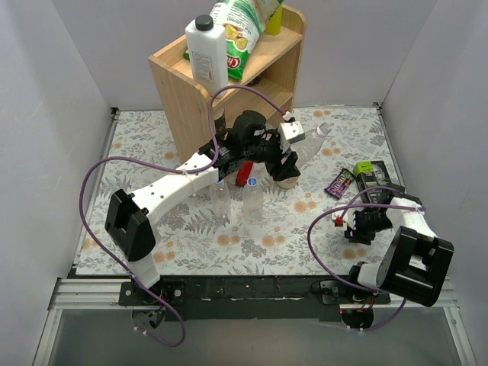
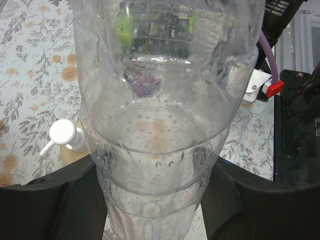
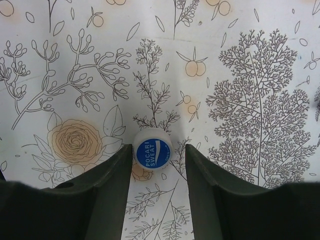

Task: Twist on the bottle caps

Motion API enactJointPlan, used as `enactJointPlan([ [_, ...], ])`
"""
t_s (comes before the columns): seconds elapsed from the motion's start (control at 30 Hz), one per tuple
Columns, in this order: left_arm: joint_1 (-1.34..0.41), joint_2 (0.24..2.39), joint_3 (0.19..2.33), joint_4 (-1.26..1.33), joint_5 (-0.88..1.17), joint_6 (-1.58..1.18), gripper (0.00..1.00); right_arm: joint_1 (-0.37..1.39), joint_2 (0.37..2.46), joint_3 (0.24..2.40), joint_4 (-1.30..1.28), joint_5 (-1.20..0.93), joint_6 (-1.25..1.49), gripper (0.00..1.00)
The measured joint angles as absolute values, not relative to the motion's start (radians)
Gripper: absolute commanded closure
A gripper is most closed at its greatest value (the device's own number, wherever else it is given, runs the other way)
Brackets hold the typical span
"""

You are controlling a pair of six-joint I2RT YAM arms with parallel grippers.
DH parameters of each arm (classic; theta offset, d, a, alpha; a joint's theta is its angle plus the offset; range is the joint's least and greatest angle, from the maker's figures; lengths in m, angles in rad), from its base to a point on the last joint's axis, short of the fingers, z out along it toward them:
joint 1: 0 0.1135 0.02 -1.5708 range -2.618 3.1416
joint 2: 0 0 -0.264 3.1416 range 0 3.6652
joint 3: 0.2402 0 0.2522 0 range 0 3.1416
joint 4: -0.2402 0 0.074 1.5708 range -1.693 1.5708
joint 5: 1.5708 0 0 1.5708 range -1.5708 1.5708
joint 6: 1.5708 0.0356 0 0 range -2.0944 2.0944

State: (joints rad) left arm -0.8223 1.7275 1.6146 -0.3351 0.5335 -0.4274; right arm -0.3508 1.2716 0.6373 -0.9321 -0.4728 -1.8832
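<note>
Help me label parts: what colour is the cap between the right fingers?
The cap is blue, white lettering, whitish rim; right wrist view.

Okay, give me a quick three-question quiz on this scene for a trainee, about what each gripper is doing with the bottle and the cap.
1. True or false: the left gripper is clamped on a clear bottle.
2. What sits between the fingers of the right gripper? A) a metal spoon B) a blue cap C) a coin
3. Fill in: that cap rests on the flowered ____.
Key: 1 true; 2 B; 3 table.
</note>
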Motion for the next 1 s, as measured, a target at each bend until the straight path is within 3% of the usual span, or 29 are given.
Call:
enactJointPlan([
  [0.53,-0.823,1.728,1.615,-0.333,0.527,-0.427,1.00,-0.325,1.267,0.612,-0.932,-0.468,-1.896,0.60],
  [0.83,-0.823,1.728,1.610,-0.333,0.516,-0.422,1.00,-0.319,1.234,0.596,-0.919,-0.448,-1.892,0.61],
  [0.93,-0.824,1.727,1.608,-0.334,0.513,-0.420,1.00,-0.319,1.229,0.593,-0.916,-0.447,-1.892,0.70],
  [1.0,-0.824,1.724,1.601,-0.333,0.512,-0.414,1.00,-0.319,1.226,0.593,-0.916,-0.442,-1.892,0.81],
])
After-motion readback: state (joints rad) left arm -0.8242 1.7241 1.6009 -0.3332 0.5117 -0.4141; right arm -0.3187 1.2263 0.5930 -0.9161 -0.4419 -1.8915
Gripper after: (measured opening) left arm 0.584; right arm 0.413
